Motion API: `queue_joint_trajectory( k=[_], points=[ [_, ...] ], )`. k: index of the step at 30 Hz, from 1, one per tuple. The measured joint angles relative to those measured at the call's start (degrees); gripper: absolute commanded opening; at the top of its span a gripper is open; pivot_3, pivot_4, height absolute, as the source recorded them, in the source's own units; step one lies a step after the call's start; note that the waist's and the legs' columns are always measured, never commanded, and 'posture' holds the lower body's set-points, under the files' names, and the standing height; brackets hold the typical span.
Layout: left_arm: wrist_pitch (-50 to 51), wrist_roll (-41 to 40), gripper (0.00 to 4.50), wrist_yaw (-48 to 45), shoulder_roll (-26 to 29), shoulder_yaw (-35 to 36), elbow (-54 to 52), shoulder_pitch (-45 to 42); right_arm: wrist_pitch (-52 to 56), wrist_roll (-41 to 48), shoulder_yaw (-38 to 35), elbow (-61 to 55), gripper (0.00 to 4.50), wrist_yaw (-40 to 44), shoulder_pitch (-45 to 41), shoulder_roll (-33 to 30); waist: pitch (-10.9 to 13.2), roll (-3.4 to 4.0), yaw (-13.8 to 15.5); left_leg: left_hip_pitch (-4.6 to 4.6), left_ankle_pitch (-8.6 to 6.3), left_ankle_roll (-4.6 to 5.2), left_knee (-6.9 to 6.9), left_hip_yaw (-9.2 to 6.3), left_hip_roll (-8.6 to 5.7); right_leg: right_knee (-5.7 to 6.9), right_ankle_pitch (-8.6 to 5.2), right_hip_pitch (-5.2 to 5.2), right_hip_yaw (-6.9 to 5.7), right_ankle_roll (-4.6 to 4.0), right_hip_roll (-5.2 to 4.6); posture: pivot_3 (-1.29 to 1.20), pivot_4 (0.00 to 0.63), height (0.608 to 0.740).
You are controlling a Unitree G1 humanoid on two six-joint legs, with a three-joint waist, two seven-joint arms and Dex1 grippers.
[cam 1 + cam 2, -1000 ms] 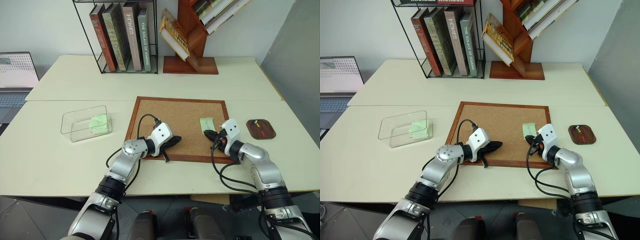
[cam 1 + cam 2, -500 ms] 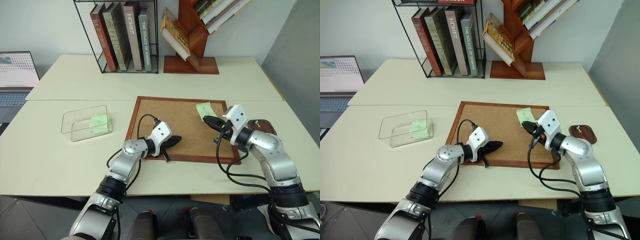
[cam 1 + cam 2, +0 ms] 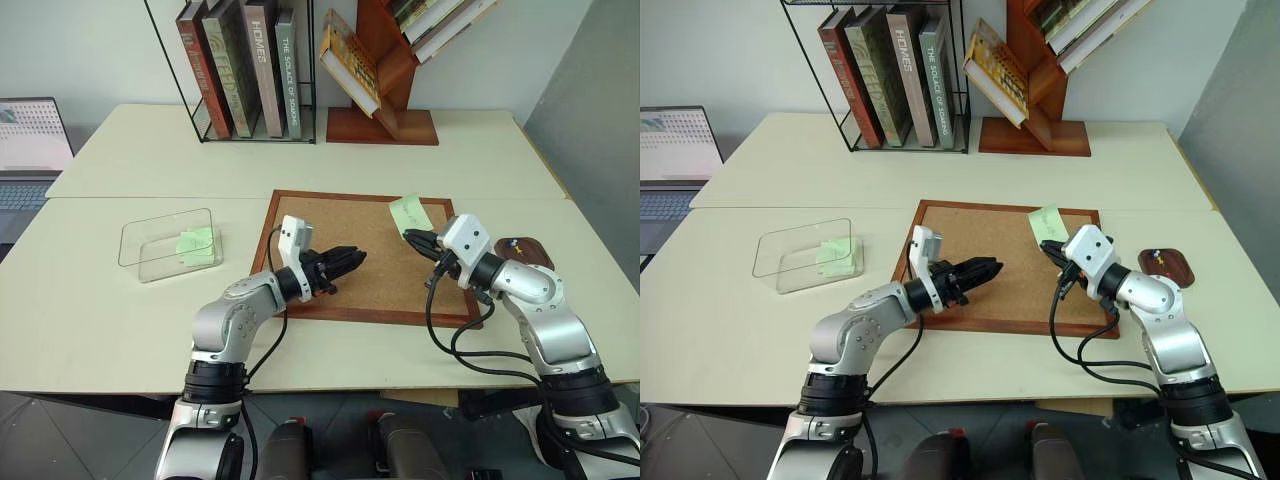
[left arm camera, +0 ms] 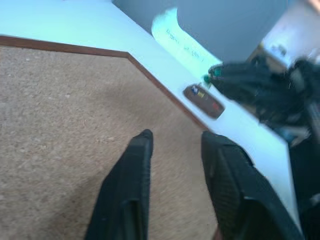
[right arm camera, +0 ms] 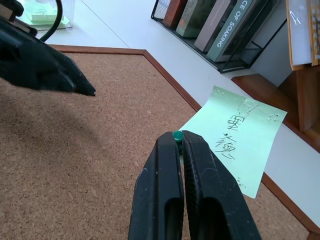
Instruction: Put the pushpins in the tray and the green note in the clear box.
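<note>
Right gripper (image 5: 178, 142) has a green-headed pushpin (image 5: 176, 135) pinched at its tips, green note (image 3: 411, 213) hanging on it above the corkboard's (image 3: 370, 262) far right corner.

Note is tilted — one corner at the fingertips, the sheet slanting up and away toward the table's back edge, handwriting running along its length. Right arm reaches in from the right, fingers pressed together on the pin, pointing roughly level toward the board's middle. Left gripper (image 3: 346, 262) hovers over the board's left-centre, pointing right; its fingers stand apart with nothing between them. A second ago the left gripper lay low at the board's near edge and looked closed; it has since risen and rolled. Right one has lifted the note off the board. Tray (image 3: 522, 251) with pins sits right of the board; clear box (image 3: 170, 243), a green slip inside, well left.
</note>
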Motion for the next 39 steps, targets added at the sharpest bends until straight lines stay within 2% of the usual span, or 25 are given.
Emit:
queue_joint_trajectory(
  k=[7,14,21,24,39],
  points=[
    [6.8,-9.9,3.86,7.4,-6.3,6.1,1.4,-2.9,-3.0,-2.1,1.3,0.2,0.0,0.0,-0.1,0.0,0.0,-0.02,0.0,0.02,0.01,-0.01,0.05,-0.01,-0.02,0.03,0.01,0.03,0.01,0.02,0.28,0.0,0.15,0.74],
    [6.7,-12.1,3.86,8.6,-8.1,6.7,7.8,-7.1,-3.5,-3.8,3.5,-1.8,0.0,0.8,0.0,-0.2,0.0,-0.03,0.1,0.02,0.0,-0.01,0.04,0.02,-0.03,0.01,0.01,0.02,0.02,0.01,0.3,0.0,0.15,0.74],
    [4.8,-11.3,3.86,7.4,-9.0,4.0,12.4,-9.4,-3.5,-4.7,4.6,-5.8,0.0,1.7,0.5,-1.1,0.0,-0.03,0.1,0.03,0.01,-0.01,0.05,0.02,-0.04,0.02,0.01,0.03,0.02,0.01,0.3,0.0,0.15,0.74],
    [3.7,-11.2,3.4,7.1,-9.4,3.6,12.9,-9.7,-3.4,-4.9,5.1,-6.4,0.0,1.8,1.1,-1.1,0.0,-0.03,0.1,0.03,0.01,-0.01,0.04,0.01,-0.03,0.02,0.01,0.02,0.04,0.01,0.3,0.0,0.15,0.74],
    [4.2,-12.5,0.39,7.0,-8.6,4.4,13.4,-9.9,-2.9,-5.4,5.7,-6.6,0.0,2.1,1.0,-1.1,0.0,-0.03,0.1,0.03,0.01,-0.01,0.07,0.02,-0.04,0.04,0.02,0.03,0.03,0.01,0.3,0.0,0.15,0.74]
  ],
)
